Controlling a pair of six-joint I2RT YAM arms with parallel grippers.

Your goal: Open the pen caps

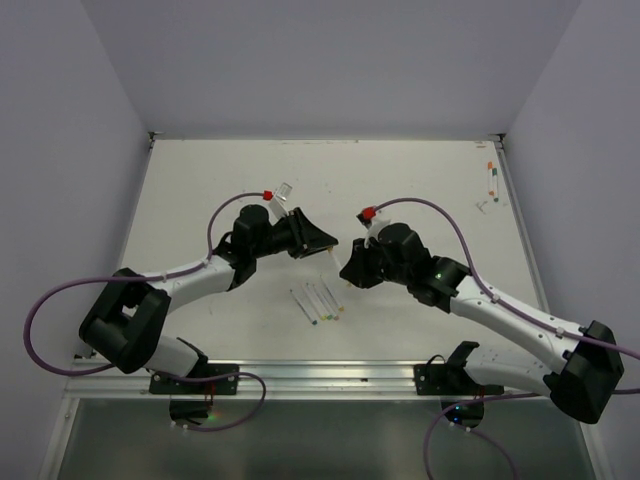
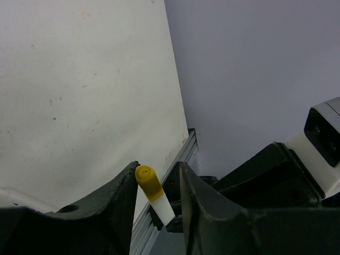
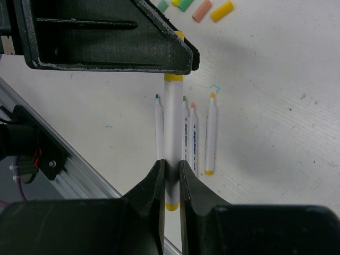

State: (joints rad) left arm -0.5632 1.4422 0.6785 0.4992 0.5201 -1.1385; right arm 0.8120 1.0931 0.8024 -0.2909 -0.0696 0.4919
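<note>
Nearest the lens: my left gripper [image 2: 158, 172], two dark fingers standing apart with the small yellow plastic cap [image 2: 148, 183] between them. The cap sits against one finger and a gap shows on the other side, so there is no grip yet.

From the cap, the thin white-barrelled pen [image 3: 172, 122] runs across to my right gripper [image 3: 170, 167]. That gripper's fingers are pinched shut on the barrel, close to its yellow tail end. The pen is held in the air above the white table [image 3: 276, 133], between the two arms.

Cap appearance: a short rounded cylinder, plain yellow, barely wider than the barrel and far smaller than a finger.

Handling, my estimate: very light, stiff, smooth plastic with a press fit. It is probably slippery under hard pads.
- Take it square across the cylinder's middle, not the domed tip.
- Pull straight along the barrel, since a skewed pull could bend the pen or slide it through the right grip.

On the table below lie five uncapped pens [image 3: 193, 141]. Five loose caps [image 3: 202, 9], green, orange and yellow, lie beyond them.
</note>
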